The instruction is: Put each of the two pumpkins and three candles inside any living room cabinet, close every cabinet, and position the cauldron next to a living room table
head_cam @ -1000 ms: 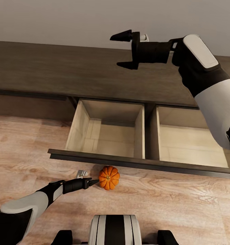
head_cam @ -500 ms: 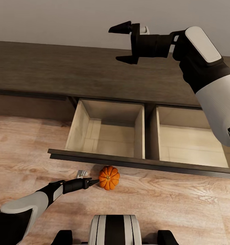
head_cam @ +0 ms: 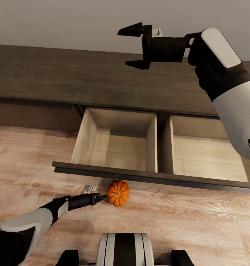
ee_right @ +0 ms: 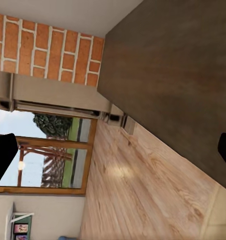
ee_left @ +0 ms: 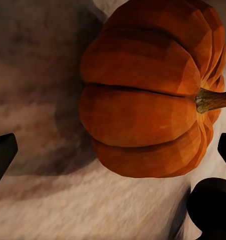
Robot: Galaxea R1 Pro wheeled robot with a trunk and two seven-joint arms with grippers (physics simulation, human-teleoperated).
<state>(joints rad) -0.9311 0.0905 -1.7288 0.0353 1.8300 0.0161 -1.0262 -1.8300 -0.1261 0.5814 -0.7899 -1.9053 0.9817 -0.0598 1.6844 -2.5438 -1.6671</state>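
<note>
- Orange and ribbed, a pumpkin (head_cam: 118,193) sits on the wood-grain floor (head_cam: 198,225) in the head view, just past the tip of the left gripper (head_cam: 99,198) and touching or nearly touching it. From this angle the left fingers look like one dark point, so I cannot tell from this view alone how far they are spread.
- Beyond the pumpkin from the left gripper, the dark-brown cabinet (head_cam: 58,77) has a wide drawer (head_cam: 139,176) pulled out; its dark front edge lies just past the pumpkin, and two pale beige compartments sit side by side behind it.
- High above the cabinet top, well apart from the pumpkin, the right gripper (head_cam: 135,47) hangs with its two black fingers spread wide and nothing between them.
- Left wrist view: the pumpkin (ee_left: 148,95) is close ahead, its brown stem (ee_left: 213,99) pointing toward one side. One dark fingertip (ee_left: 2,155) shows at one edge and another at the opposite edge, so the jaws are spread, with the pumpkin ahead of the gap rather than pinched.
- Right wrist view: dark fingertips (ee_right: 1,160) at both edges confirm the spread. Ahead lie the cabinet top (ee_right: 178,75), more wood floor (ee_right: 143,200), a red brick wall (ee_right: 47,50) and a window (ee_right: 37,150) with greenery outside, which the head view lacks.
</note>
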